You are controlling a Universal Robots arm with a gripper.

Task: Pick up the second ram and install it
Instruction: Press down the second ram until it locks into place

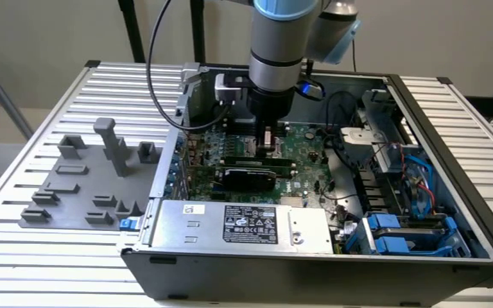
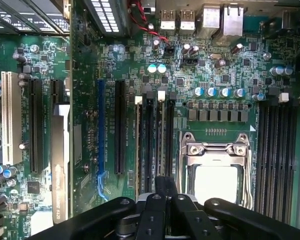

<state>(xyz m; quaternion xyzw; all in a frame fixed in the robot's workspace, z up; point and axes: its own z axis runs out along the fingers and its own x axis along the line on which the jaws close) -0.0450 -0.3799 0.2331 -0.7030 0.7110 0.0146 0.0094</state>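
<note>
Gripper (image 1: 268, 146) is down inside the open black desktop PC case (image 1: 452, 192), which sits on the slatted aluminium desk (image 1: 49, 263), low over the green motherboard (image 1: 307, 138). In the wrist view the gripper (image 2: 165, 197) hangs right above the bank of long black memory slots (image 2: 149, 145), just beside the square metal CPU socket (image 2: 216, 165). The thin green ram stick (image 2: 162, 140) shows edge-on, in line with those slots, straight under the gripper. Held or seated: can't tell. Gripper spread or pressed together: pressed together.

Glossy green motherboard (image 2: 225, 75); matt black tool (image 2: 162, 210).
</note>
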